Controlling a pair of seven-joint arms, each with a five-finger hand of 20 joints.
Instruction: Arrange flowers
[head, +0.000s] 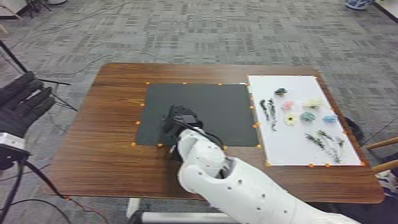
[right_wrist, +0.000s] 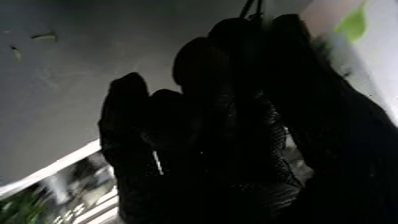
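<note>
In the head view my right hand (head: 184, 119) is over the dark mat (head: 218, 97), left of its middle. My right hand (right_wrist: 213, 125) shows in the right wrist view, with two thin dark strands (right_wrist: 252, 7) at its upper end; whether it holds them is unclear. A blurred green leaf (right_wrist: 354, 24) shows beside it. On the white sheet (head: 266, 87) lie a pink flower (head: 287, 105), a cream one (head: 312, 103), a yellow one (head: 290, 119), a teal one (head: 307, 117), a blue one (head: 330, 120), dark stems (head: 272, 111) and leafy sprigs (head: 327, 144). My left hand (head: 22, 102) is open off the table's left side.
Orange markers line the edges of the mat and sheet on the wooden table (head: 98, 145). My right arm (head: 235, 182) crosses the table's front edge. A chair (head: 384, 152) stands at the right, and a blue-and-white pot (head: 358, 4) on the floor behind.
</note>
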